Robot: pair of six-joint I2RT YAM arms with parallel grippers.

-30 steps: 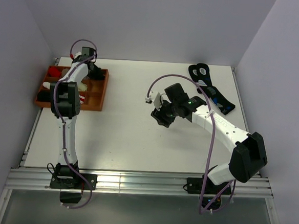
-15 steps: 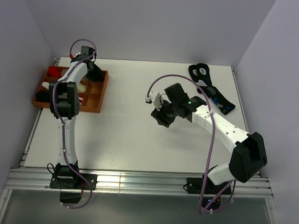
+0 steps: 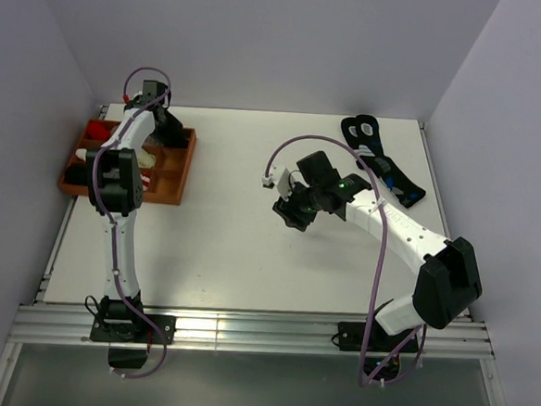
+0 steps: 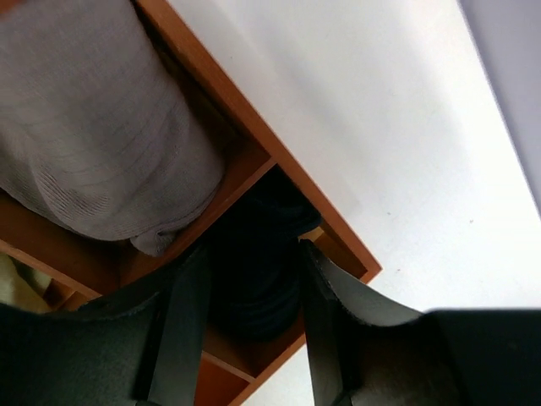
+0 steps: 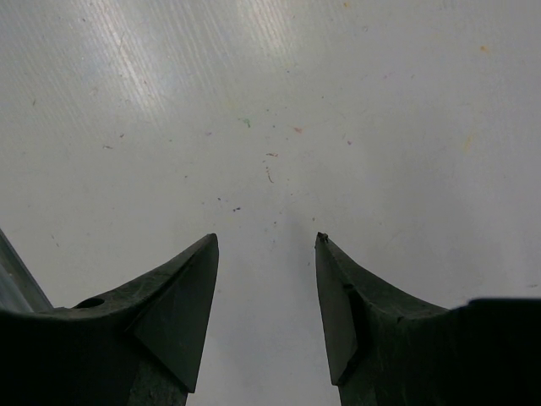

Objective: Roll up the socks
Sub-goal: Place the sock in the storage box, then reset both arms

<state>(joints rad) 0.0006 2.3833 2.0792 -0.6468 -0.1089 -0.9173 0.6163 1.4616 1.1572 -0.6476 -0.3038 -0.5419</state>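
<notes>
The left claw (image 4: 254, 254) stands apart around the black sock (image 4: 264, 211), which lies in a corner compartment of the tray (image 4: 254, 139) (if it touches the sock, we cannot tell). The right claw (image 5: 266, 245) we see apart above the desk (image 5: 279, 101).

White table (image 3: 220, 255), brown divided tray (image 3: 186, 169), grey bundle (image 4: 93, 135) inside, dark patterned socks (image 3: 403, 187) far right, perhaps overlapping

The left end effector (image 4: 252, 252) has opened a little, seemingly loosening around the black sock (image 4: 254, 296).
</notes>
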